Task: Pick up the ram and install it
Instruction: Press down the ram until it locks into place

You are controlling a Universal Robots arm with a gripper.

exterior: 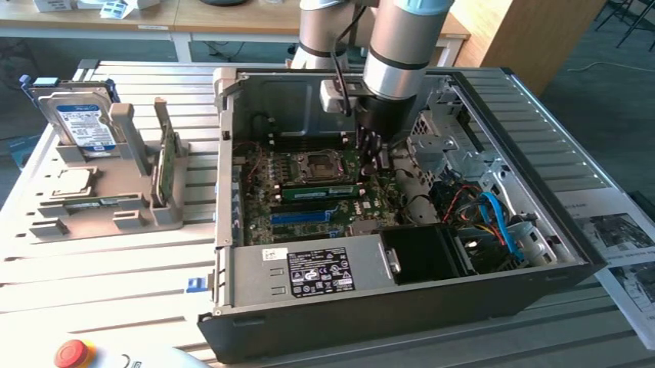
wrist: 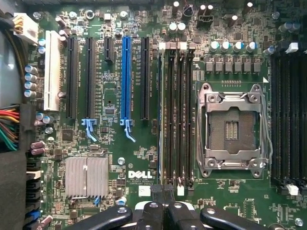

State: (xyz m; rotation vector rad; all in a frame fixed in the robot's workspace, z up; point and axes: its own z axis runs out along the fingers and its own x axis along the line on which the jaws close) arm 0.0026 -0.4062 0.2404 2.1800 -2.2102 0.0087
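Your tool (wrist: 163,191) is pinched together, empty, over the ram (exterior: 319,192) lying mid-motherboard (wrist: 108,81). I'd press straight down, evenly along its length.

The open computer case (exterior: 409,326) sat on the slatted worktop (exterior: 103,268), and there, right below the pincer (wrist: 163,191), lay the motherboard (wrist: 110,110). The empty processor socket (wrist: 233,127) was near one side of the pincer, with the blue slot (wrist: 126,76) and silver heatsink (wrist: 87,176) on the opposite side. Well apart from the pincer, outside the case, a hard drive (exterior: 82,123) stood upright in a grey holder (exterior: 113,218).
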